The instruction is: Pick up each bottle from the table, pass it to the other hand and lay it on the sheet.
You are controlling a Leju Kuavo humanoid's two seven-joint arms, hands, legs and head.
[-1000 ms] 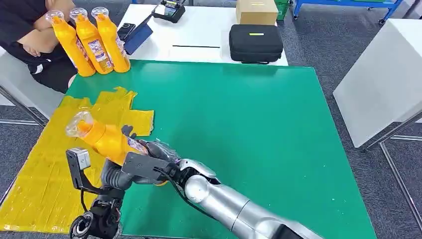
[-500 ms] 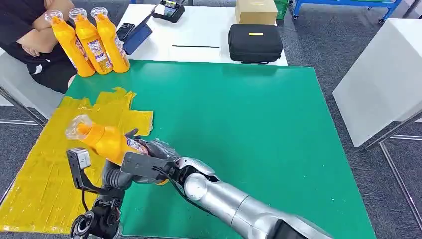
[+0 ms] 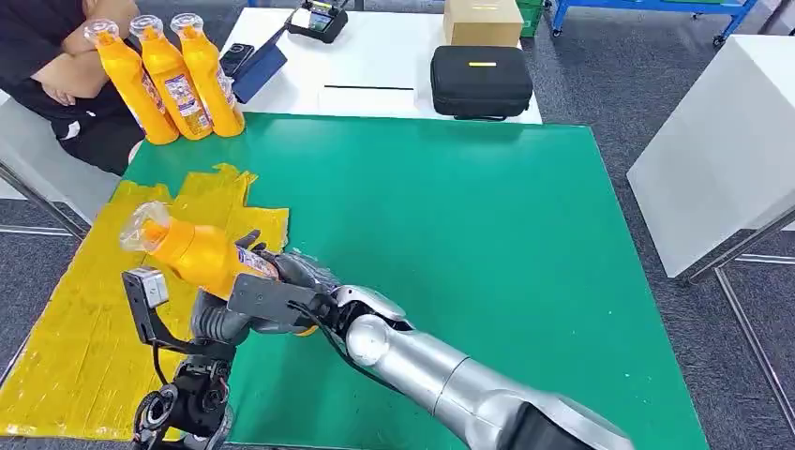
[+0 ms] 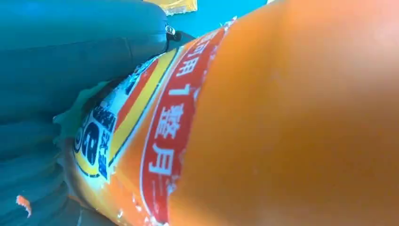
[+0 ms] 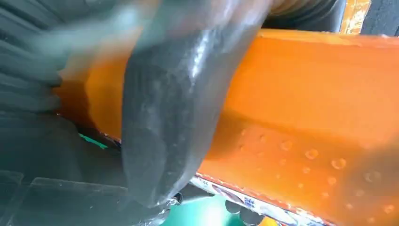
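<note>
We find dark fingers (image 5: 169,117) of the right hand (image 3: 295,281) wrapped round the orange bottle (image 3: 192,253); the left hand (image 3: 220,319) grips it too. The bottle is tilted above the yellow sheet (image 3: 84,337) edge on the green table (image 3: 487,234).

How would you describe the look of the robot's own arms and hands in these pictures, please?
The right arm is a smooth silver metal shell with a rounded joint ball, a thin black cable looping beside it. The right hand has a dark grey plate and dark glossy fingers. The left arm is black, carrying a small grey camera box on a black bracket. The left hand looks dark and smooth.
</note>
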